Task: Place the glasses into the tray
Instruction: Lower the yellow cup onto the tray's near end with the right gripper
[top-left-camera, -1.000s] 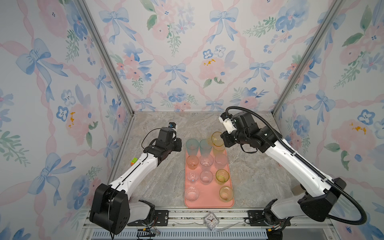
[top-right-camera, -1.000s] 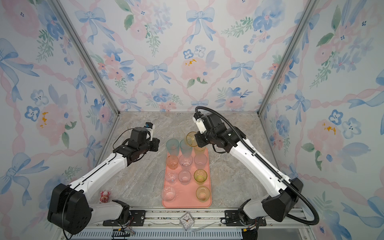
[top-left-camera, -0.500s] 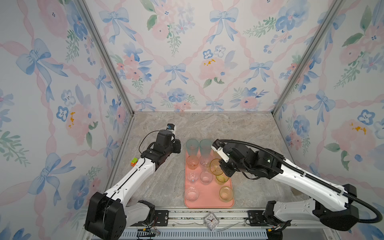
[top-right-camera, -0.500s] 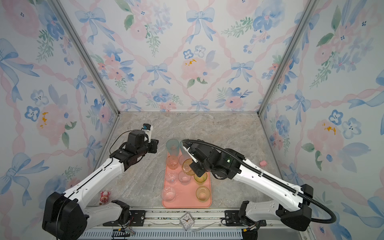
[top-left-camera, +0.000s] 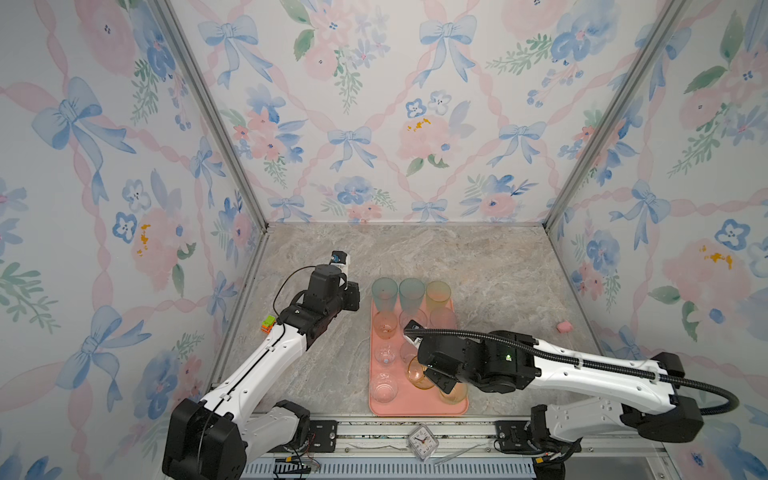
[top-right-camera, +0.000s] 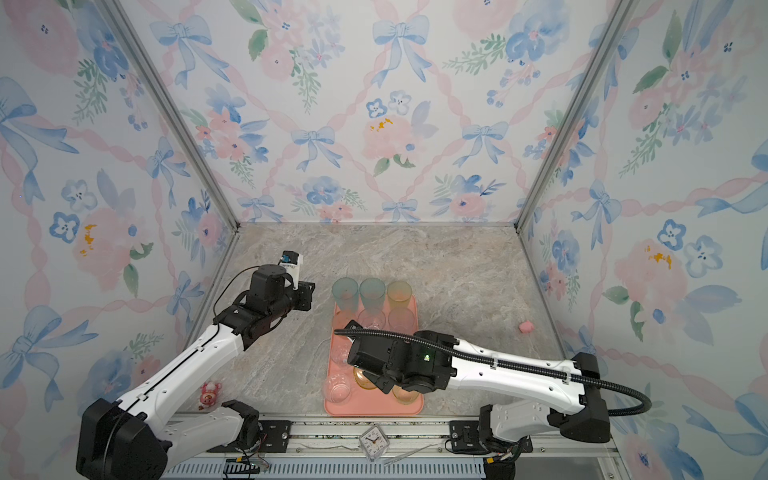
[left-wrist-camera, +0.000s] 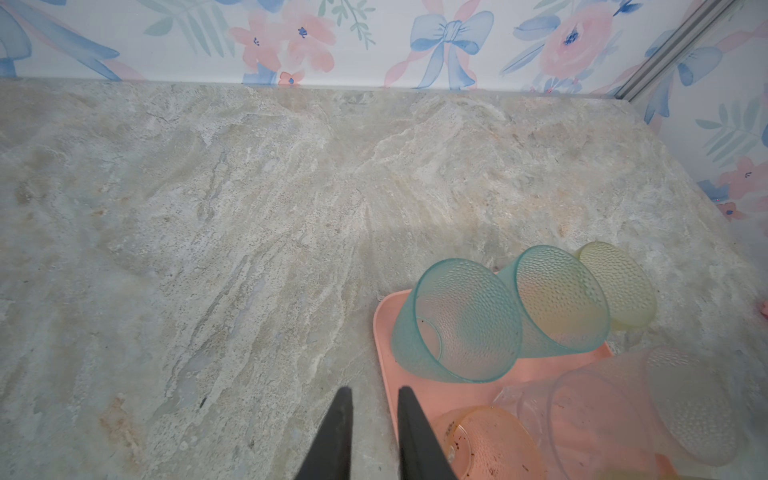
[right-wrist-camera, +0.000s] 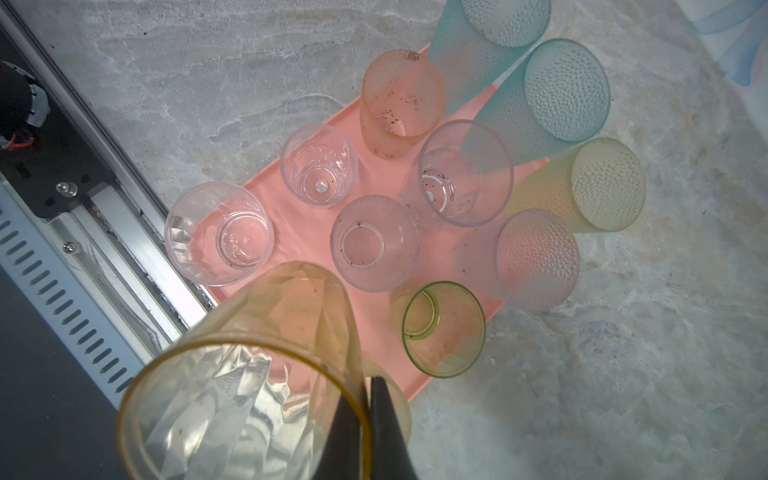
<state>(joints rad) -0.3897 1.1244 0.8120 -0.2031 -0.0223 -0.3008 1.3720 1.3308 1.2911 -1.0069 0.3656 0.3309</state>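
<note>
Right wrist view lets me see my right gripper (right-wrist-camera: 365, 415) clamped on the rim of an amber glass (right-wrist-camera: 249, 374), which is tilted above the near end of the tray (right-wrist-camera: 299, 224). The other glasses (right-wrist-camera: 374, 245) stand upright on the tray. My left gripper (left-wrist-camera: 374, 392) has its fingers a little apart, holding nothing, over the table (left-wrist-camera: 208, 208) just beside the tray.

Your salmon-pink tray (top-left-camera: 415, 408) lies flat at lower centre in both top views, with upright glasses (top-left-camera: 383, 357) on it: two tall teal tumblers (top-left-camera: 384, 293) and a yellow-green tumbler (top-left-camera: 437, 294) across its upper end, clear and pinkish ones below. An amber faceted glass (right-wrist-camera: 249, 365) hangs tilted over its lower end, seemingly clear of it.
</note>
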